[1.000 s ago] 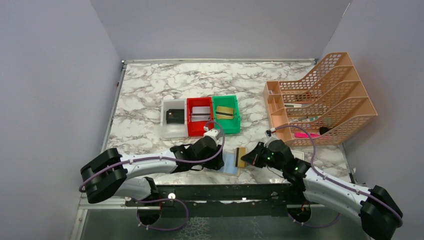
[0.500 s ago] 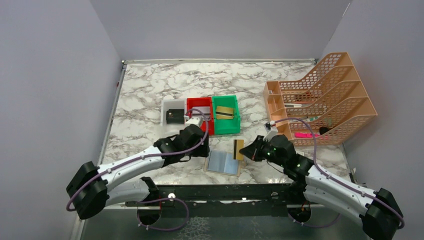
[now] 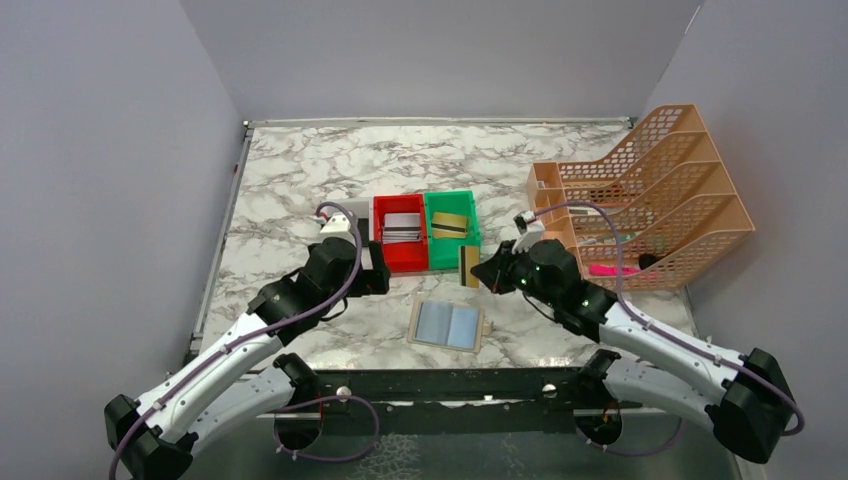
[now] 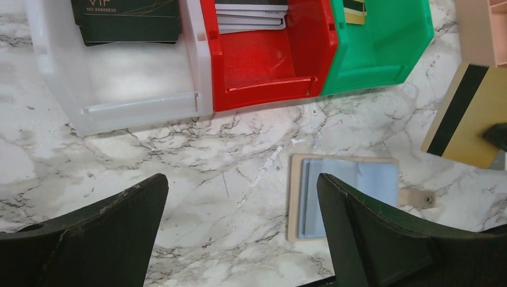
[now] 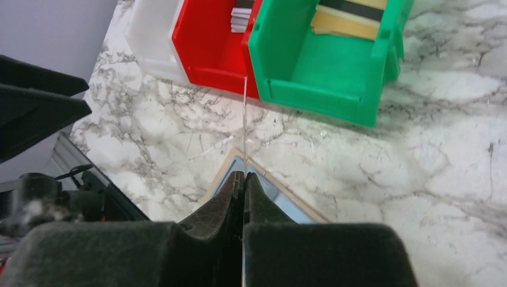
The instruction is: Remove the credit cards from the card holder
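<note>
We have lifted a gold credit card (image 3: 467, 266) away from the open card holder (image 3: 447, 325), our right pincer (image 5: 243, 179) squeezing it just beyond the holder by the green bin (image 3: 446, 257), while our left pincer (image 4: 242, 182) has backed off, spread wide.

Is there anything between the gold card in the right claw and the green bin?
Nothing visible. The right claw holds the gold card just in front of the green bin, whose front floor is bare; a second card lies at its back.

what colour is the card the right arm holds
The card is gold with a black stripe; see left wrist view.
</note>
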{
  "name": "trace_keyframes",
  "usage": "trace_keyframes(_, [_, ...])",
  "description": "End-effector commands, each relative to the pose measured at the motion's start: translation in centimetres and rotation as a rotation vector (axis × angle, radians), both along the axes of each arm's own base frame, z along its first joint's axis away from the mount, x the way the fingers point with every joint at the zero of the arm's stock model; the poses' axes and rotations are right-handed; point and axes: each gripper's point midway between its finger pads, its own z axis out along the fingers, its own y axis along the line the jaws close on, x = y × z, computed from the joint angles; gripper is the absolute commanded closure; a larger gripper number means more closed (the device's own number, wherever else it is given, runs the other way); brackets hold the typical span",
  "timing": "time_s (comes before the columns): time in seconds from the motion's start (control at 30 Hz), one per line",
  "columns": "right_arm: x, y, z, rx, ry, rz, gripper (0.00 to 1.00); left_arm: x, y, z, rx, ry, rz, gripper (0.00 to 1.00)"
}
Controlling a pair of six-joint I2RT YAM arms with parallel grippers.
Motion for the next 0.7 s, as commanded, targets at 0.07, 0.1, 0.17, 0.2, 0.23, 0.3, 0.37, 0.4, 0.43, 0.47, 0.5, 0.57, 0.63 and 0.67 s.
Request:
trace_keyframes(0.07, [4.5, 2.0, 2.6, -0.142, -0.175, 0.036, 0.96, -0.2, 0.8, -0.9, 0.096, 0.025, -0.027, 0.01])
trace_keyframes(0.1, [5.2, 2.3, 2.5, -0.174, -0.188, 0.045, 0.96, -0.1, 0.8, -1.0, 0.103, 0.031, -0.029, 0.01])
trace_keyframes(0.17, [6.4, 2.9, 2.2, -0.244, -0.209, 0.062, 0.96, -0.1, 0.5, -1.4, 0.117, 0.047, -0.047, 0.01])
trace_keyframes(0.2, [7.0, 3.0, 1.9, -0.283, -0.215, 0.057, 0.96, -0.2, 0.4, -1.5, 0.121, 0.055, -0.056, 0.01])
trace_keyframes(0.23, [7.8, 2.9, 1.8, -0.316, -0.225, 0.044, 0.96, -0.2, 0.3, -1.7, 0.121, 0.062, -0.061, 0.01])
trace_keyframes(0.3, [9.2, 2.9, 1.9, -0.380, -0.269, 0.031, 0.96, -0.3, 0.3, -1.7, 0.120, 0.063, -0.063, 0.01])
trace_keyframes(0.37, [10.4, 2.9, 1.8, -0.439, -0.312, 0.027, 0.95, -0.2, 0.4, -1.6, 0.119, 0.056, -0.060, 0.01])
trace_keyframes(0.4, [11.0, 2.9, 1.8, -0.470, -0.329, 0.022, 0.95, -0.2, 0.4, -1.4, 0.117, 0.050, -0.057, 0.01])
trace_keyframes(0.43, [11.6, 2.8, 1.8, -0.500, -0.346, 0.018, 0.94, -0.2, 0.6, -1.3, 0.112, 0.043, -0.051, 0.01])
trace_keyframes(0.47, [12.2, 2.8, 1.6, -0.533, -0.361, 0.019, 0.94, -0.2, 0.7, -1.1, 0.108, 0.036, -0.045, 0.01])
trace_keyframes(0.5, [12.6, 2.9, 1.4, -0.567, -0.375, 0.032, 0.93, -0.2, 0.8, -0.8, 0.101, 0.026, -0.040, 0.01])
trace_keyframes(0.57, [13.5, 3.0, 0.7, -0.645, -0.397, 0.058, 0.93, -0.2, 0.9, -0.5, 0.091, 0.012, -0.030, 0.01])
trace_keyframes(0.63, [14.6, 2.7, 0.2, -0.719, -0.416, 0.041, 0.93, -0.2, 1.2, -0.1, 0.080, -0.004, -0.017, 0.01])
trace_keyframes(0.67, [15.2, 2.5, -0.1, -0.752, -0.423, 0.026, 0.94, -0.2, 1.2, 0.0, 0.075, -0.009, -0.014, 0.01])
